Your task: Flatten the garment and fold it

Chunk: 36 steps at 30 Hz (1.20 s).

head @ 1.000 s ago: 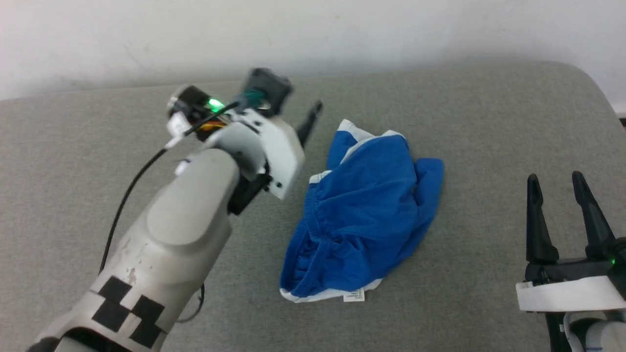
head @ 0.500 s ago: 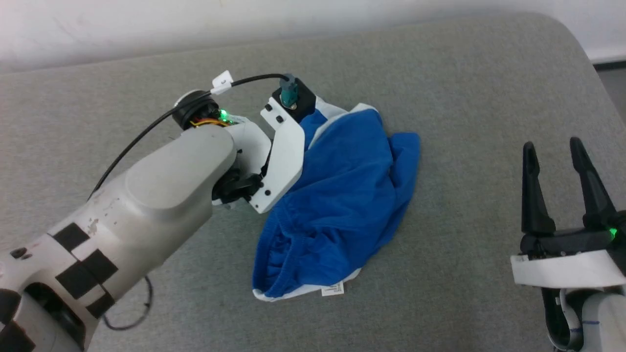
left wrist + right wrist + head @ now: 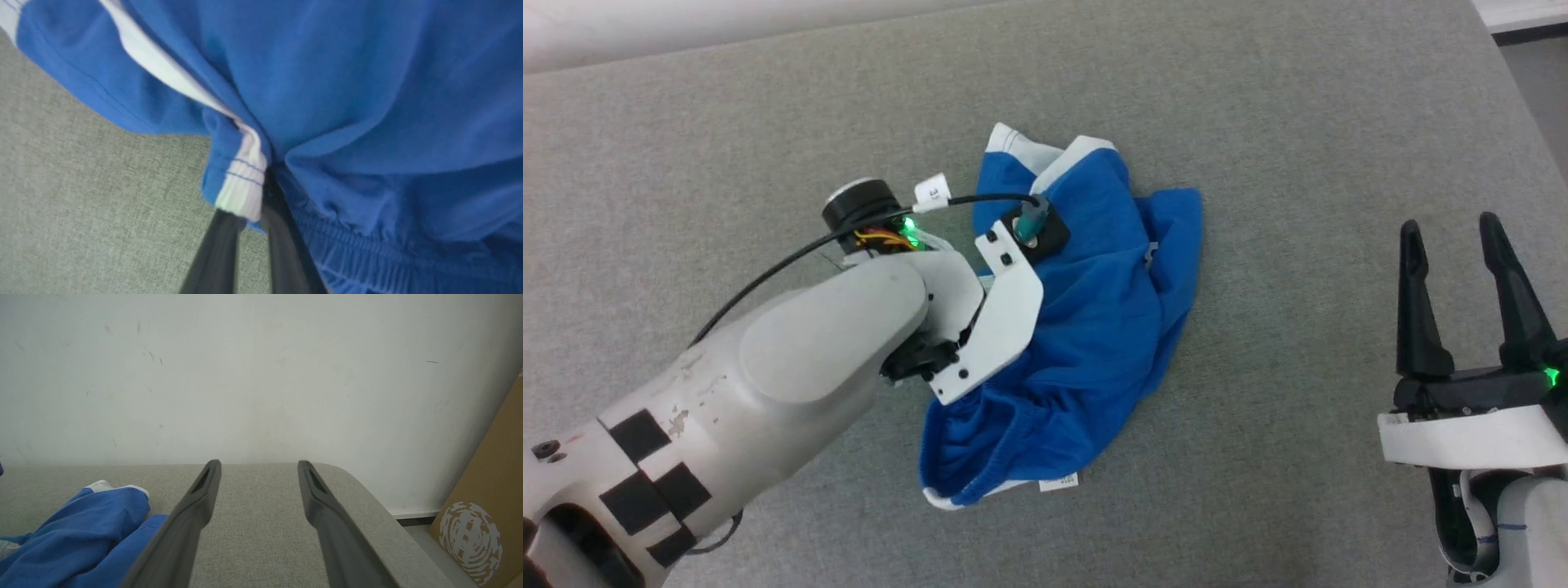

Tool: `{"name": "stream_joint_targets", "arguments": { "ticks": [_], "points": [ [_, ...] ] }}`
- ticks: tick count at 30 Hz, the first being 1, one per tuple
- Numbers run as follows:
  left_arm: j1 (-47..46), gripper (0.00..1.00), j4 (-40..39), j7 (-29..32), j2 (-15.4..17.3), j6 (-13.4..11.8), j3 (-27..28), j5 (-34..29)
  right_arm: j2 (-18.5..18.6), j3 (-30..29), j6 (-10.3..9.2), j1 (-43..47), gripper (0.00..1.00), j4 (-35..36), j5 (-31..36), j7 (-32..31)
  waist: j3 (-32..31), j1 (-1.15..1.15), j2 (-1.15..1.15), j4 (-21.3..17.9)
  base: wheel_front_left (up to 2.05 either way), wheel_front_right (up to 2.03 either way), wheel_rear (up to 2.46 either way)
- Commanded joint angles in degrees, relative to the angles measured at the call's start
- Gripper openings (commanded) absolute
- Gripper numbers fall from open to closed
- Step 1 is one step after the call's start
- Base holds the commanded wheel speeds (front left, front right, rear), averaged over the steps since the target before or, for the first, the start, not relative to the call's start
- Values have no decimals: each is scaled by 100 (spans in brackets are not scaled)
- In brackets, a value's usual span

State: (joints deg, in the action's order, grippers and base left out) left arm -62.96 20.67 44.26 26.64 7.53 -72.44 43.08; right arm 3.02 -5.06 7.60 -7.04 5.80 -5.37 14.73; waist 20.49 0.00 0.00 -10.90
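Note:
The garment (image 3: 1094,327), crumpled royal-blue shorts with white trim, lies in a heap in the middle of the grey surface, a small white tag (image 3: 1058,483) at its near edge. My left wrist (image 3: 996,310) hangs over the heap's left side and hides the fingers from the head view. In the left wrist view my left gripper (image 3: 255,204) is shut on a white-trimmed edge of the garment (image 3: 367,81), beside the gathered waistband (image 3: 367,253). My right gripper (image 3: 1450,229) stands open to the right of the heap, apart from it, with nothing between its fingers (image 3: 196,506). The print is hidden.
The grey padded surface (image 3: 1298,147) ends in a rounded corner at the far right, with dark floor (image 3: 1539,73) beyond. A white wall (image 3: 261,375) stands behind it. A brown cardboard box (image 3: 490,498) leans at the right in the right wrist view.
My left arm has swung right and down from beside the garment onto its left edge, and the gripper has closed there. The head camera has tilted. The right gripper has shifted slightly and stays open.

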Motion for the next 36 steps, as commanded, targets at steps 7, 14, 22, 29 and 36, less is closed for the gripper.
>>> {"name": "stream_joint_targets", "arguments": {
  "ticks": [7, 14, 22, 29, 36],
  "points": [
    [-402, 0, 291, -1437, 488, -5, -40, 359, -14, -31, -11, -51, 100, 37, 106, 27, -222, 0, 0, 410, 0, 0, 0],
    [-461, 0, 1578, -2349, 1005, -58, 228, 463, -14, 37, -11, -10, 100, 45, 124, 27, -231, 0, 0, 497, 0, 0, 0],
    [-98, 0, 3002, -2777, 1153, -431, 260, 419, -14, 66, -11, 10, 100, 53, 203, 27, -119, 0, 0, 418, 0, 0, 0],
    [104, 0, 3632, -3167, 1026, -566, 272, 370, -14, 15, -11, 72, 100, 17, 297, 27, -198, 0, 0, 580, 0, 0, 0],
    [-22, 100, 3661, -3912, 585, -370, 470, 532, -14, 33, -11, 251, 100, -30, 358, 27, -595, 0, 0, 1004, 0, 0, 0]
  ]
}}
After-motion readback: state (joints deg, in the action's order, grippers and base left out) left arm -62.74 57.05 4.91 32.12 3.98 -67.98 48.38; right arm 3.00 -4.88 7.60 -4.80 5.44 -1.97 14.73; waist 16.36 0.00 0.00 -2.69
